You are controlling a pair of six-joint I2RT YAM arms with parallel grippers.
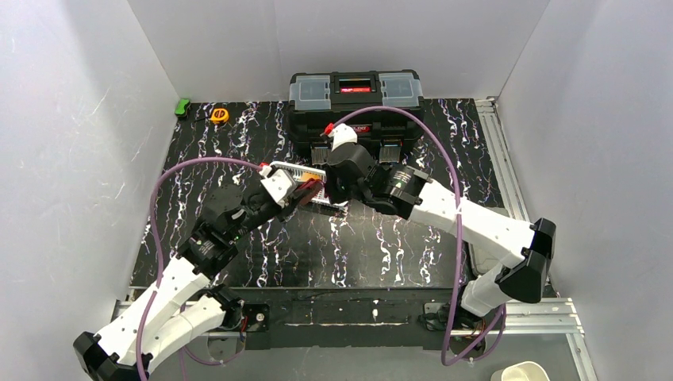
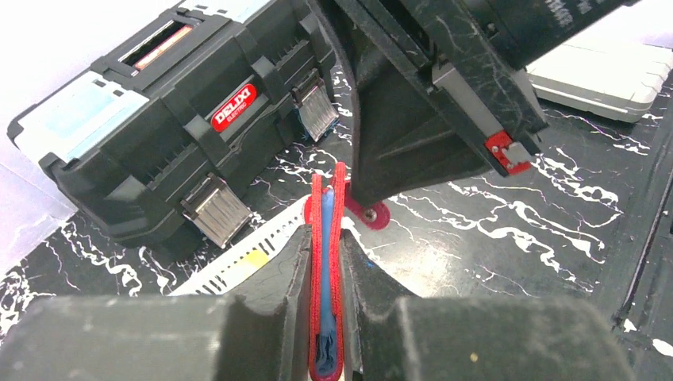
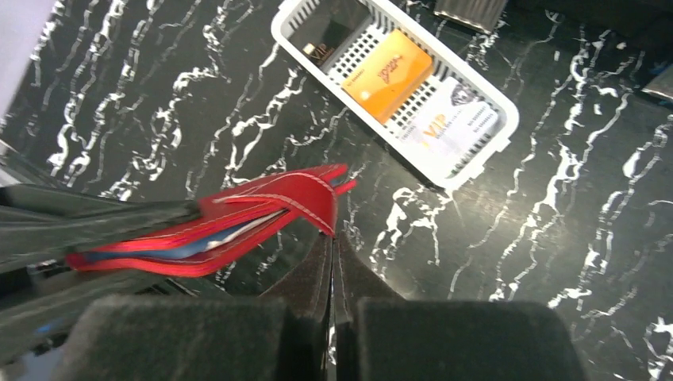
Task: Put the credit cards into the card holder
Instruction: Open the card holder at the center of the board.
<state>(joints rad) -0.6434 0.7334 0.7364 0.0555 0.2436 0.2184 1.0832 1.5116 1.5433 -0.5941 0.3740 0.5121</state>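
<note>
Left gripper [image 2: 327,246]: clamped on the red card holder [image 2: 315,302], held on edge above mid-tabletop.
Light blue card [image 2: 326,262]: seated inside the holder; one stowed.
Right gripper [image 3: 333,258]: fingers together, tips at the holder's flap; whether they pinch it is unclear.
White basket [image 3: 508,121], toward the tabletop's far edge: orange card [image 3: 389,73], grey-silver card [image 3: 452,127] and black card [image 3: 321,40] outstanding.
Estimate: early stage.

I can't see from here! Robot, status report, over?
Left tool shut on card holder, blue card inside. Right tool shut at its edge. Three cards lie in basket. Nothing blocking.
</note>
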